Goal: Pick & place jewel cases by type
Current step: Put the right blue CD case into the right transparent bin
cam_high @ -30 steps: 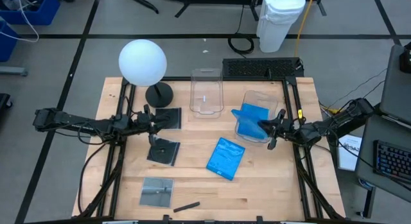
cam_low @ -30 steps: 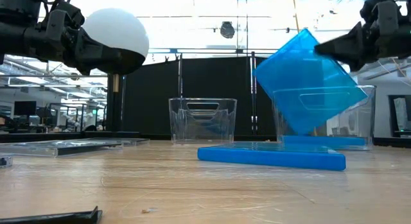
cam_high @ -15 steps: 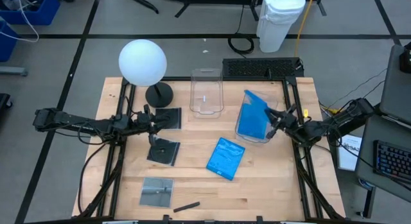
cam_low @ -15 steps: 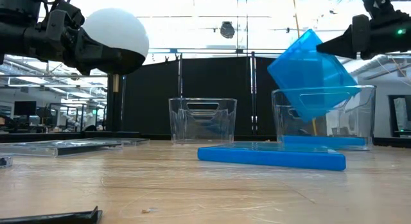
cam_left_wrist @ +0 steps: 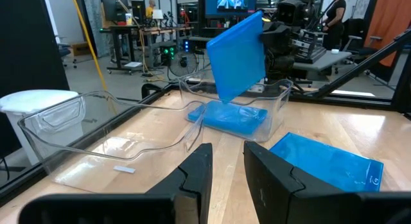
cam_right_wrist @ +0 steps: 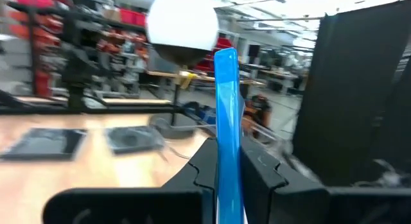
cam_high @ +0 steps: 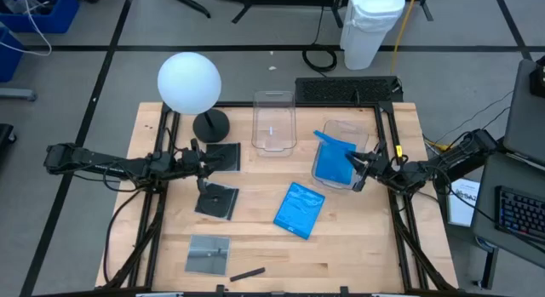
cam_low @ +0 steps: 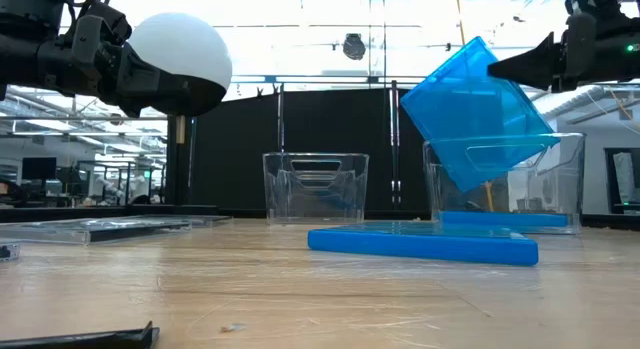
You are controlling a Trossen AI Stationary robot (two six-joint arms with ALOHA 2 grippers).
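Gripping a blue jewel case (cam_high: 334,152) by one edge, the right gripper (cam_high: 358,168) has its fingers pressed together on the plastic and holds the case tilted over the clear tub (cam_high: 355,134) directly beneath it. In the low view the case's lower corner dips inside the tub's walls, above a second blue case (cam_low: 505,219) lying flat on the tub's floor. Just beside the gripper, toward the table's middle, a third blue case (cam_high: 299,209) lies flat on the wood. Farther off on that side stands another clear tub (cam_high: 273,122).

The left gripper (cam_high: 202,162) hangs over the far side of the table, fingers (cam_left_wrist: 192,179) slightly apart with nothing between them. A dark case (cam_high: 224,156) lies right by its tips, another (cam_high: 217,201) just below it, and a third (cam_high: 209,254) near the front edge beside a small dark stick (cam_high: 247,272). A white globe lamp (cam_high: 189,82) stands beyond the left gripper.
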